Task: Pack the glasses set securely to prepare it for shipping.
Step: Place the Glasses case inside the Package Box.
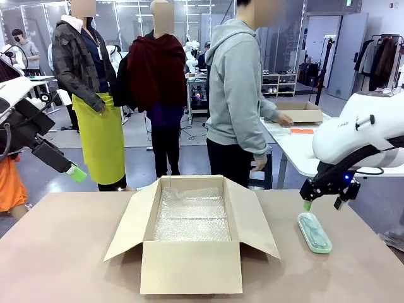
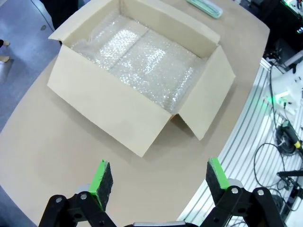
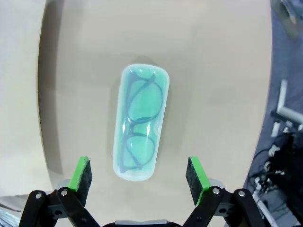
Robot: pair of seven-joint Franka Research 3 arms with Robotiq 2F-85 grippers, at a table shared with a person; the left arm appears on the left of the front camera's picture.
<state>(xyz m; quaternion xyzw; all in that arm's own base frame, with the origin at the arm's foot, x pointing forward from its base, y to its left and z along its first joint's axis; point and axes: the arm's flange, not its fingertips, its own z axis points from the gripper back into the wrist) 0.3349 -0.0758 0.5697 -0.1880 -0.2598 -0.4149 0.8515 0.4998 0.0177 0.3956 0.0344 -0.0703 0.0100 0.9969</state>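
A pale mint-green glasses case (image 1: 314, 231) lies flat on the table at the right, dark frames showing through its lid (image 3: 139, 122). My right gripper (image 1: 322, 204) hangs open a short way above it, and in the right wrist view its fingers (image 3: 140, 175) straddle the case's near end without touching. My left gripper (image 1: 76, 173) is raised at the far left, off the table, and stands open with nothing between its pads (image 2: 156, 177). From there it looks down on the cardboard box (image 2: 137, 71), with the mint case (image 2: 204, 8) beyond it.
The open cardboard box (image 1: 191, 265) lined with bubble wrap stands mid-table, flaps spread outward. Bare table lies to its left and right. People stand beyond the far edge; one leans over another table (image 1: 297, 148) with a small box.
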